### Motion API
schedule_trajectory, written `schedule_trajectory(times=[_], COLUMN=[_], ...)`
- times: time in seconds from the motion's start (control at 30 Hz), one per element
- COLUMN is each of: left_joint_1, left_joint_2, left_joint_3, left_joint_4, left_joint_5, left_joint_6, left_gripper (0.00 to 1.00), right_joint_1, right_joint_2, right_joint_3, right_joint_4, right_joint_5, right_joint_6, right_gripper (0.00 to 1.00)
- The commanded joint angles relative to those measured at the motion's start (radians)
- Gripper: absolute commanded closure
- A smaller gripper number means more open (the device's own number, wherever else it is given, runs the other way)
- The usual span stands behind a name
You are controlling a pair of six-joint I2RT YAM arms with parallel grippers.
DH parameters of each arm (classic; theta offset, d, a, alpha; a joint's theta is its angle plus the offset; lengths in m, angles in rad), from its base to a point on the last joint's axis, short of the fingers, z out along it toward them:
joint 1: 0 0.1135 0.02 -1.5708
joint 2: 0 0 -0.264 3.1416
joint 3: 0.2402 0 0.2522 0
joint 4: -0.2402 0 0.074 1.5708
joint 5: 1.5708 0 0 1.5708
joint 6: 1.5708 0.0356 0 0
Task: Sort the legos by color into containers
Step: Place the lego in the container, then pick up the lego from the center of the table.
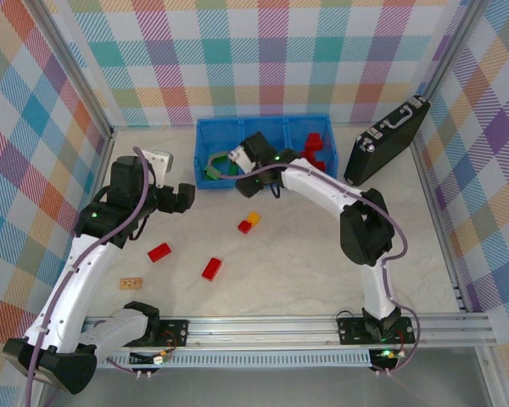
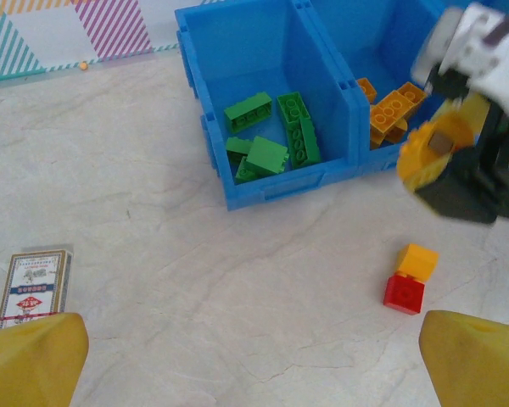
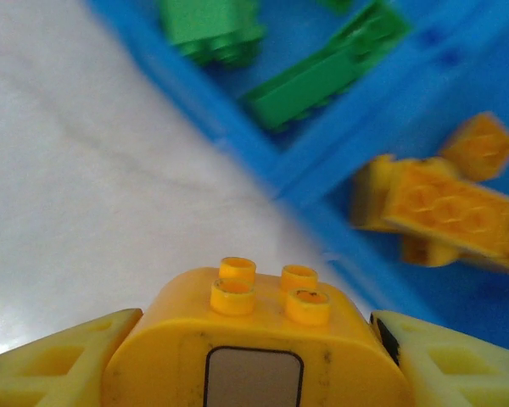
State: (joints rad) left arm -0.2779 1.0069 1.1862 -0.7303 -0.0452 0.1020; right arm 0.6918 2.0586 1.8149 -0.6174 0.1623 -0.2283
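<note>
Your right claw (image 3: pixel 254 373) grips a yellow brick (image 3: pixel 263 326) just short of the blue tray (image 3: pixel 229 140). Carry it over the orange bricks (image 3: pixel 450 203) in the middle compartment (image 2: pixel 365 34) before releasing. Your left claw (image 2: pixel 254 360) hangs wide over the table (image 2: pixel 153 254).

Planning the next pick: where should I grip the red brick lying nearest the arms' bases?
Pinch the red brick across its long sides, straight down from above. It lies flat and diagonal on the table with nothing touching it, so probably turn the jaws to match.
</note>
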Motion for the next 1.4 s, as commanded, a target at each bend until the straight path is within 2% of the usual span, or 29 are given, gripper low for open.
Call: schedule_trajectory(times=[0.0,0.27,0.47,0.73,0.9,1.03,1.13,1.23,1.37], left_joint_1=[0.009,0.009,0.011,0.011,0.011,0.012,0.013,0.013,0.014], left_joint_2=[0.002,0.014,0.024,0.023,0.012,0.028,0.030,0.030,0.025], left_joint_3=[0.002,0.001,0.003,0.007,0.006,0.012,0.012,0.015,0.018], left_joint_4=[-0.003,-0.004,-0.004,-0.006,0.000,-0.004,-0.003,-0.004,-0.001], left_joint_5=[0.000,-0.003,-0.002,0.014,0.029,0.053,0.054,0.053,0.057], left_joint_6=[0.010,0.012,0.013,0.010,0.005,-0.003,-0.007,-0.008,-0.019], left_gripper=[0.00,0.00,0.00,0.00,0.00,0.00,0.00,0.00,0.00], right_joint_1=[-0.047,-0.106,-0.112,-0.112,-0.106,-0.085,-0.064,-0.041,-0.009], right_joint_2=[0.038,0.209,0.270,0.233,0.158,0.122,0.074,0.014,-0.089], right_joint_3=[0.045,0.228,0.273,0.295,0.283,0.345,0.335,0.262,0.103], right_joint_4=[0.046,0.062,0.071,0.053,0.015,-0.095,-0.169,-0.230,-0.211], right_joint_5=[0.033,0.055,0.055,0.065,0.095,0.164,0.181,0.215,0.185], right_joint_6=[-0.053,-0.135,-0.144,-0.138,-0.080,0.001,0.171,0.363,0.596], right_gripper=[0.44,0.42,0.31,0.12,0.10,0.09,0.08,0.06,0.06])
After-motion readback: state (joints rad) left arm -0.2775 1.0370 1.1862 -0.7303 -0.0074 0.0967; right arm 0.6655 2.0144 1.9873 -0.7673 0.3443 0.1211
